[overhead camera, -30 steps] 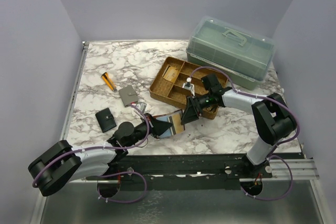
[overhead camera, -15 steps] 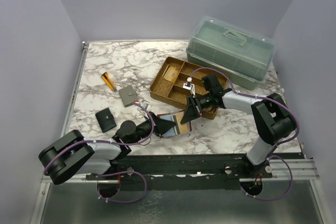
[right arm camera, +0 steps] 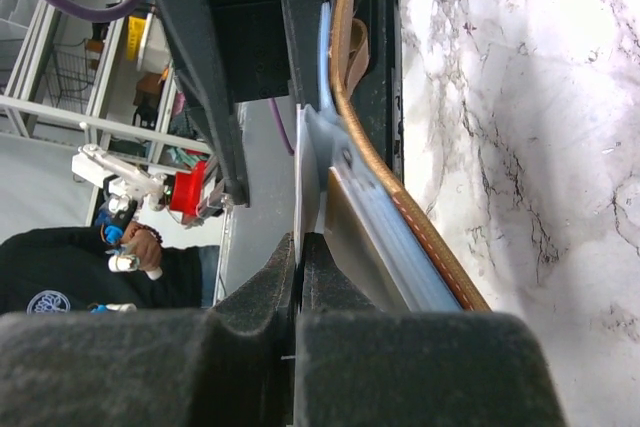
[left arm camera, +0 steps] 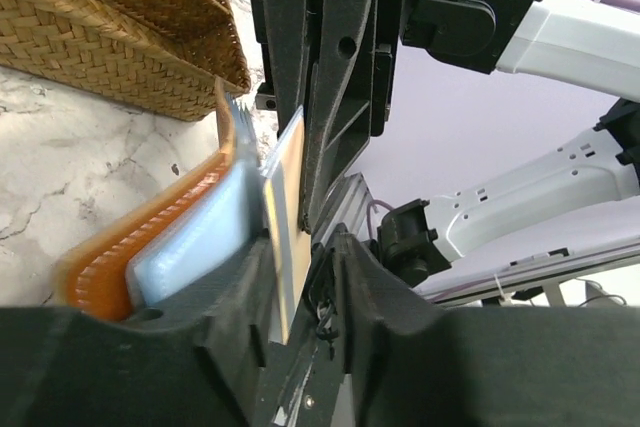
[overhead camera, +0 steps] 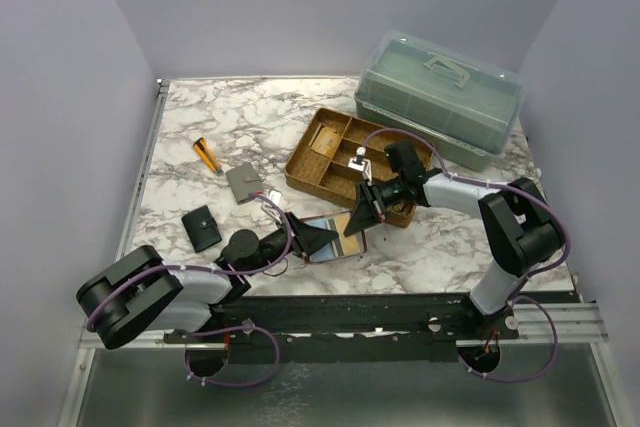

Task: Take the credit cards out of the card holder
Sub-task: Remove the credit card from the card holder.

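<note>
top cam: the reddish-brown card holder (overhead camera: 340,243) is held open in the air above the marble table (overhead camera: 200,117), near its front edge, just on the near side of the woven tray (overhead camera: 330,162). the left gripper (overhead camera: 320,239) is on its left half and the right gripper (overhead camera: 357,219) on its right. nothing flat and tan lies loose on the marble around it, so i'd guess none are fully out yet. left wrist cam: the left gripper's jaws are still partly open, closing around the holder's inner flap. a tan credit card (left arm camera: 285,182) stands beside the light-blue face with the other arm's black fingers right against it. right wrist cam: the right gripper's jaws are pressed together on a thin pale edge, which looks like a card poking partway out of the pocket. my read is first card mid-pull, rest to go. can't tell how many are inside. writing: nothing readable on holder or card. there's a round logo on a dark shirt (right arm camera: 60,292) in the background, too small to read.
</note>
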### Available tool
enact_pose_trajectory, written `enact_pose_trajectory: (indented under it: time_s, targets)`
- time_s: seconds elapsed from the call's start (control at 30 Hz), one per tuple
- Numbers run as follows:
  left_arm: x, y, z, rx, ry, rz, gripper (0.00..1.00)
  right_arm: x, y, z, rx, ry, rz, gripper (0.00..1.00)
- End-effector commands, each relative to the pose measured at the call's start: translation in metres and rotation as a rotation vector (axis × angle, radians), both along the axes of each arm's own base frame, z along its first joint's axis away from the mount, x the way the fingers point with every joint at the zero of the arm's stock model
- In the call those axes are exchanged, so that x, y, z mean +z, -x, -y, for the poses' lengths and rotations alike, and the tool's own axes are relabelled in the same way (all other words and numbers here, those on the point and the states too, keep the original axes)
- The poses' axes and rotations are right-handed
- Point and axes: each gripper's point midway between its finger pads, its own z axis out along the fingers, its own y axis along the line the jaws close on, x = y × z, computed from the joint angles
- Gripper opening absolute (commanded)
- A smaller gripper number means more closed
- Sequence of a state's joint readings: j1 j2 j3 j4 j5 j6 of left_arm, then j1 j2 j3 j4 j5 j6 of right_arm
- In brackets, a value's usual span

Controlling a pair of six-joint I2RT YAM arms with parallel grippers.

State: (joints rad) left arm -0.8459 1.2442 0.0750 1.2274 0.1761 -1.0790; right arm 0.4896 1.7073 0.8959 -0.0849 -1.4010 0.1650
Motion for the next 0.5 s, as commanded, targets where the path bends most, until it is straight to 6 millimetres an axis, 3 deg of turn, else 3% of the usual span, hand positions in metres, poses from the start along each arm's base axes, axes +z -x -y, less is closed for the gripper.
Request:
enact_pose_trajectory:
  time_s: [0.0, 0.1, 0.13, 0.23, 0.47]
  targets:
    - [0.025, 0.004, 0.011, -0.059, 0.073, 0.030, 0.28, 0.009, 0.002, 0.000, 0.020, -0.038, 0.014, 0.00]
    - [0.024, 0.004, 0.018, -0.090, 0.067, 0.025, 0.03, 0.008, 0.002, 0.000, 0.017, -0.034, 0.013, 0.00]
    - [0.025, 0.004, 0.020, -0.098, 0.068, 0.027, 0.00, 0.007, 0.001, 0.000, 0.015, -0.031, 0.013, 0.00]
    - [0.028, 0.006, 0.017, -0.098, 0.089, 0.042, 0.00, 0.006, 0.000, 0.000, 0.008, -0.022, 0.017, 0.00]
    - [0.029, 0.004, -0.012, -0.007, 0.095, 0.057, 0.00, 0.001, -0.011, 0.003, -0.038, 0.009, 0.030, 0.00]
